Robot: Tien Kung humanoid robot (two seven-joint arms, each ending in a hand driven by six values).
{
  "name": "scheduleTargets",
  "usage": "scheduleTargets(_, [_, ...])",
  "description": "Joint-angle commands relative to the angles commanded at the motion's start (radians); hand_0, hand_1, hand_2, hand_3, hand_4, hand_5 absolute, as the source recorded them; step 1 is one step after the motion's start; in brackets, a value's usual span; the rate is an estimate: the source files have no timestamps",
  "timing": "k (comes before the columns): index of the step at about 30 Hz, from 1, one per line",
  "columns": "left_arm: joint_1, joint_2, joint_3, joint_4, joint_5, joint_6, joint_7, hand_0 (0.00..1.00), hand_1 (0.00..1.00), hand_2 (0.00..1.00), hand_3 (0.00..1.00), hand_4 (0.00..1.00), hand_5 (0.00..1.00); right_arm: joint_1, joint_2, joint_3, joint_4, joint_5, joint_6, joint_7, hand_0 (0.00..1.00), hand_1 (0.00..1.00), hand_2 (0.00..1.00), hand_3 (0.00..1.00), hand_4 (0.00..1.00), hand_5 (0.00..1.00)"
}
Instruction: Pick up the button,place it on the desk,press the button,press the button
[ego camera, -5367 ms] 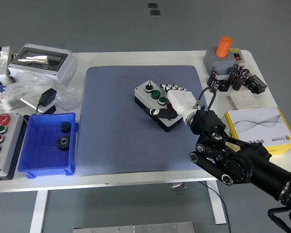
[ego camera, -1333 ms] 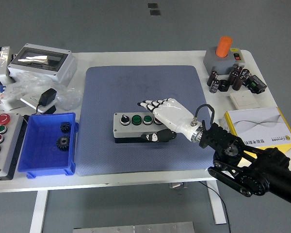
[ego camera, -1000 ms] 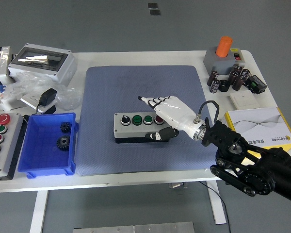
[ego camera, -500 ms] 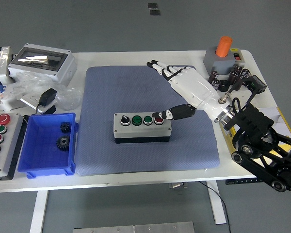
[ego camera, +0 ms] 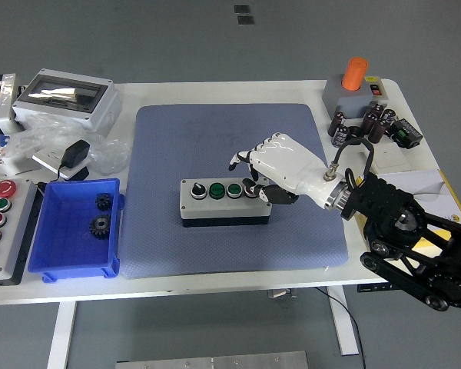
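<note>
A grey and black button box (ego camera: 223, 201) lies flat on the blue mat (ego camera: 215, 138) near its middle, with a black knob, two green buttons and a red button in a row on top. My right hand (ego camera: 255, 173) is white with black fingertips. It hovers over the box's right end with its fingers curled downward. Its thumb rests on or just above the red button (ego camera: 250, 190). The hand holds nothing. The left arm is out of view.
A blue bin (ego camera: 78, 227) with two black gears sits at the left. A second button panel (ego camera: 0, 223) lies at the far left edge. A grey enclosure (ego camera: 65, 97), an adapter and plastic bags are at the back left. A yellow box (ego camera: 422, 196) and capacitors (ego camera: 369, 123) are at the right.
The box was carried from the mat's right to its middle and set flat. My hand let go, swung up and away, and has now come back down with curled fingers onto the red button.
</note>
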Motion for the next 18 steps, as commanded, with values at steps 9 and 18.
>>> scheduleTargets(9, [-0.002, 0.002, -0.002, 0.000, 0.004, 0.000, -0.001, 0.733, 0.738, 0.655, 0.703, 0.911, 0.357, 0.008, 0.026, -0.045, -0.052, -0.013, 0.004, -0.018, 0.132, 0.120, 0.132, 0.657, 0.249, 0.002])
scheduleTargets(18, [-0.003, 0.002, -0.002, 0.000, 0.004, -0.001, -0.005, 0.734, 0.739, 0.656, 0.705, 0.916, 0.370, 0.007, 0.052, -0.057, -0.112, -0.020, 0.010, -0.020, 0.126, 0.118, 0.130, 0.658, 0.252, 0.002])
